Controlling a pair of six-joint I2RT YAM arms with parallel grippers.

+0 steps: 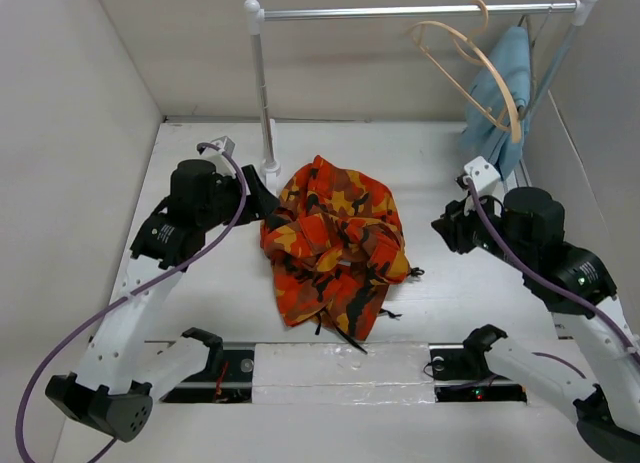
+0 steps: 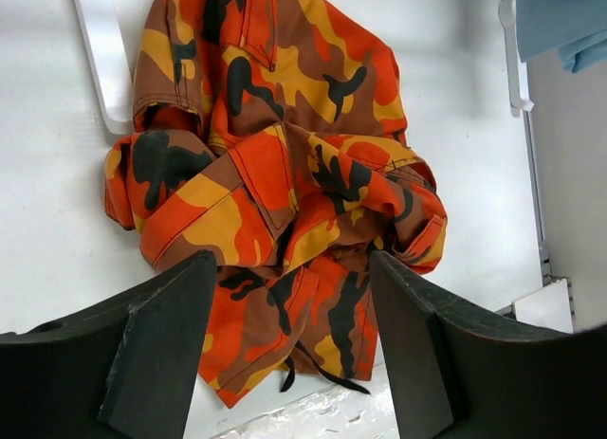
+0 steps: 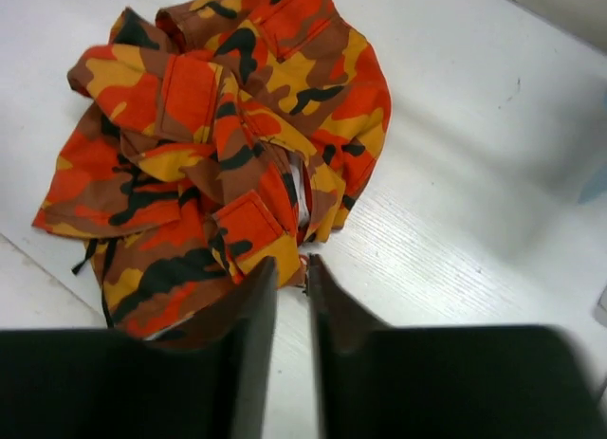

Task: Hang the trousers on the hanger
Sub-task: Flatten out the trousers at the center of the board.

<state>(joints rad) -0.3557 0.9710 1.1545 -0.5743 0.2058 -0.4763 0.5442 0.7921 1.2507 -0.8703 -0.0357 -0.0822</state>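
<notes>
The trousers (image 1: 335, 248) lie crumpled in a heap on the white table between my two arms, with thin black drawstrings trailing at the near edge. The hanger (image 1: 512, 108), light wood, hangs by its hook from the rail at the back right. My left gripper (image 1: 264, 199) hovers at the heap's left side. In the left wrist view its jaws (image 2: 292, 259) stand wide open over the trousers (image 2: 275, 173) with nothing between them. My right gripper (image 1: 446, 229) is off to the heap's right. Its jaws (image 3: 290, 263) show a narrow gap with the trousers' edge in view behind the tips.
A white clothes rack has its post (image 1: 263, 93) behind the heap and a chrome rail (image 1: 400, 11) across the back. A light-blue cloth (image 1: 505, 93) hangs behind the wooden hanger. Walls close in left, right and back. A shiny taped strip (image 1: 340, 368) runs along the near edge.
</notes>
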